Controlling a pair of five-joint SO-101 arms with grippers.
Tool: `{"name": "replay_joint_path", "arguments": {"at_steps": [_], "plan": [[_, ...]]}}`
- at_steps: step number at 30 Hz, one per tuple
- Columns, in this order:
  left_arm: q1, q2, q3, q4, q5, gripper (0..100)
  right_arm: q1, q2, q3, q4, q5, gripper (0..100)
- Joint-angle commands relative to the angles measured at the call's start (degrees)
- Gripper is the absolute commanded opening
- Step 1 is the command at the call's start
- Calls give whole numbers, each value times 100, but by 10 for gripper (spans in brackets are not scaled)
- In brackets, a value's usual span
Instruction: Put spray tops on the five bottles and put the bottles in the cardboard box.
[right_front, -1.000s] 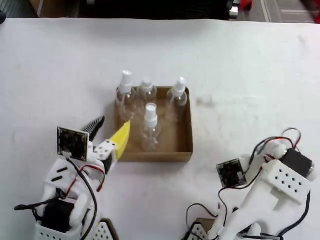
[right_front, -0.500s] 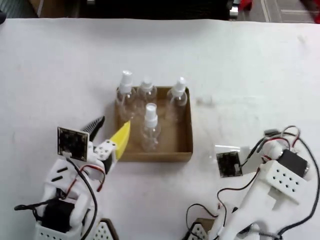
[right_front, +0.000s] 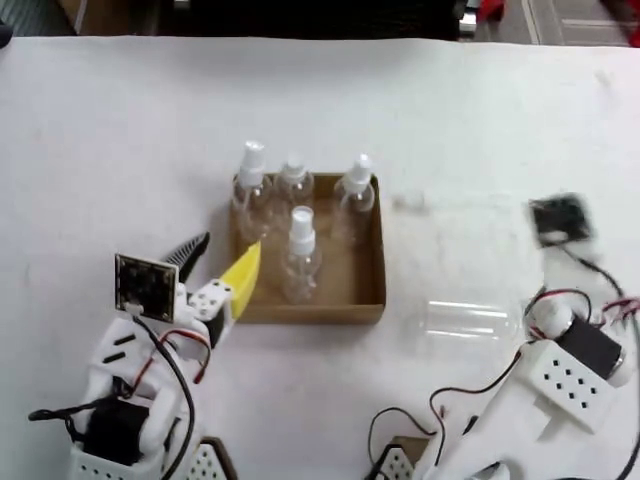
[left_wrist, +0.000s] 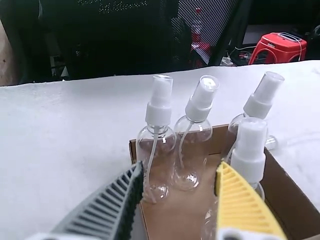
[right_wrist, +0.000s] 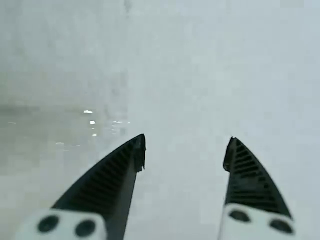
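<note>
Left pincer (left_wrist: 179, 170) spread wide at the cardboard box (left_wrist: 289, 187) edge; right pincer (right_wrist: 186, 141) gapes over the white table (right_wrist: 200, 60)

left arm (right_front: 128, 395): low at the near left edge in the high view, wrist aimed away and rightward
left hand (right_front: 231, 243): jaws parted; grey finger (left_wrist: 107, 210), yellow finger (left_wrist: 243, 205)
right arm (right_front: 562, 368): near right edge, wrist lifted, angled away
right hand (right_wrist: 187, 141): black fingers (right_wrist: 111, 182) spread wide
</note>
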Motion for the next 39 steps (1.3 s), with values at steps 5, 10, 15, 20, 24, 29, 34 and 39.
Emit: {"name": "replay_joint_path", "arguments": {"at_steps": [5, 10, 15, 20, 24, 29, 34, 39], "plan": [[84, -75, -35, -123, -62, 222, -277, -40, 158, 251, -2242, 237], [84, -75, -35, -123, -44, 222, -251, -40, 316, 207, -2233, 232], [84, -75, -35, -123, -44, 222, -242, -40, 396, 207, -2268, 156], [92, -75, -35, -114, -44, 222, -145, -40, 413, -338, -3314, 180], [92, -75, -26, -114, -44, 222, -198, -31, 589, -593, -4747, 353], [136, -75, -26, -114, -53, 222, -927, -31, 1143, -1130, -5002, 393], [233, -75, 26, -132, -70, 222, -1455, -31, 1134, -1279, -5037, 393], [233, -75, 44, -149, -70, 222, -1446, -22, 1178, -1473, -5398, 392]]}}
